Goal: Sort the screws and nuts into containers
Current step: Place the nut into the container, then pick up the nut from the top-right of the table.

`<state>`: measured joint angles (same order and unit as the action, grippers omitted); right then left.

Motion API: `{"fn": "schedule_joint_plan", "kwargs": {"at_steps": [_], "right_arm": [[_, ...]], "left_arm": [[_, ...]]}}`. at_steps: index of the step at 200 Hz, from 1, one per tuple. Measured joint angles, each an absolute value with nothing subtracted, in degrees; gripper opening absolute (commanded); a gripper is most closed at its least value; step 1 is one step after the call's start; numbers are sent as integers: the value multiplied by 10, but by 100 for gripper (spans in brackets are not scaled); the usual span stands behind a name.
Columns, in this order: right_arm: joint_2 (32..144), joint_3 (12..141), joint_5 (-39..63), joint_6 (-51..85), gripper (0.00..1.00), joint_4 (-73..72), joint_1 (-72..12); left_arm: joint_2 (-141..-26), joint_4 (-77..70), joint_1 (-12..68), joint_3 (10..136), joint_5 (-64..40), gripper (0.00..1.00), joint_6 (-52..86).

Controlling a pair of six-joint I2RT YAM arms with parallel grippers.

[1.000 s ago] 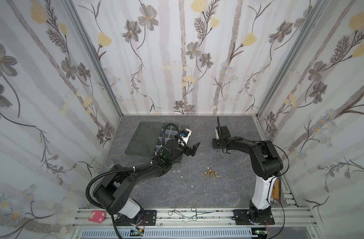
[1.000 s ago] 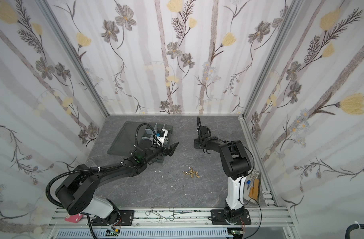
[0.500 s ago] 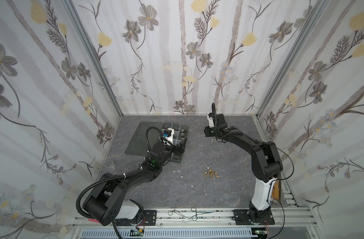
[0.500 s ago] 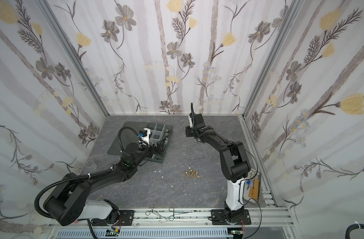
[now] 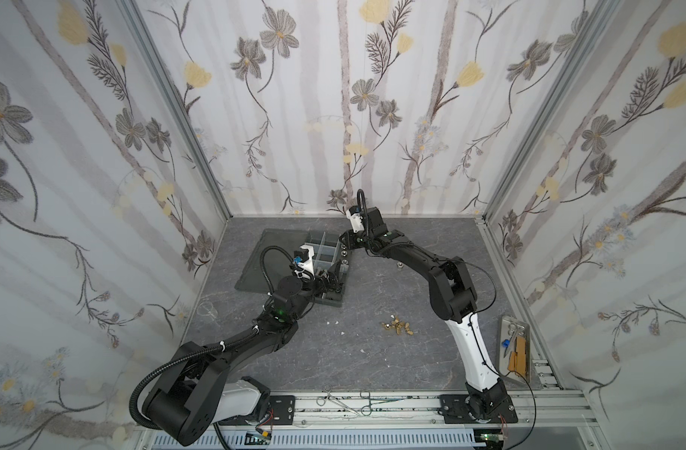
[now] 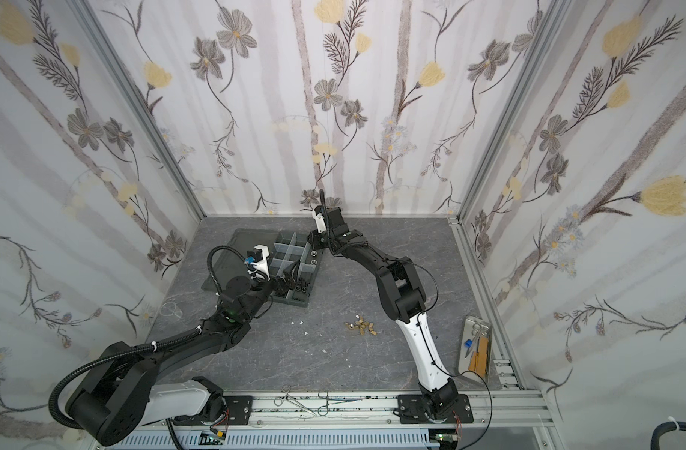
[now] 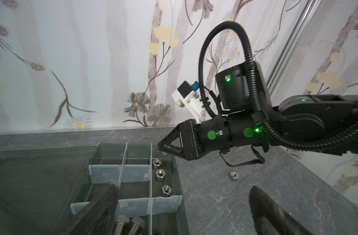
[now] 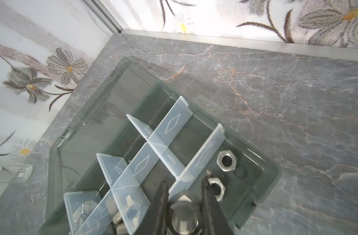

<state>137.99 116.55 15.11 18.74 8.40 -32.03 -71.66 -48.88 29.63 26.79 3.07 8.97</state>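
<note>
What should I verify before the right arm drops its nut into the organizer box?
1. Right jaws shut on the silver hex nut: ok.
2. Held nut over the cell with other silver nuts, clear of the divider: cannot tell.
3. Left jaws open and empty: ok.
4. Left arm and right arm apart: ok.
5. Table cleared: not ok; a stray nut and brass pieces lie outside the box.
</note>
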Motion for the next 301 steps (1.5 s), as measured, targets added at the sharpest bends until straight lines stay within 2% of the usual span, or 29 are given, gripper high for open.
{"fn": "schedule_joint_plan", "kwargs": {"at_steps": [20, 32, 42, 82, 128, 169, 221, 301], "right_arm": [[1401, 1193, 141, 194, 39, 88, -319], [1402, 1198, 135, 199, 53, 92, -319], [1399, 1200, 135, 200, 58, 90, -319], [1351, 1174, 132, 193, 56, 105, -320], [1103, 854, 102, 190, 60, 10, -276], [1046, 708, 45, 190, 60, 0, -193], [1111, 740, 15, 152, 61, 51, -179], [1203, 833, -23, 141, 62, 110, -185]], "left_arm": [[-699, -486, 296, 267, 35, 100, 90], [-697, -484, 296, 267, 37, 100, 90], [-697, -481, 296, 267, 38, 100, 90], [-717, -472, 296, 283, 27, 100, 90], [-755, -451, 320, 335, -41, 100, 62], [-814, -444, 365, 376, -110, 100, 3], [-866, -505, 374, 382, -138, 100, 19], [-858, -516, 374, 381, -113, 100, 36]]}}
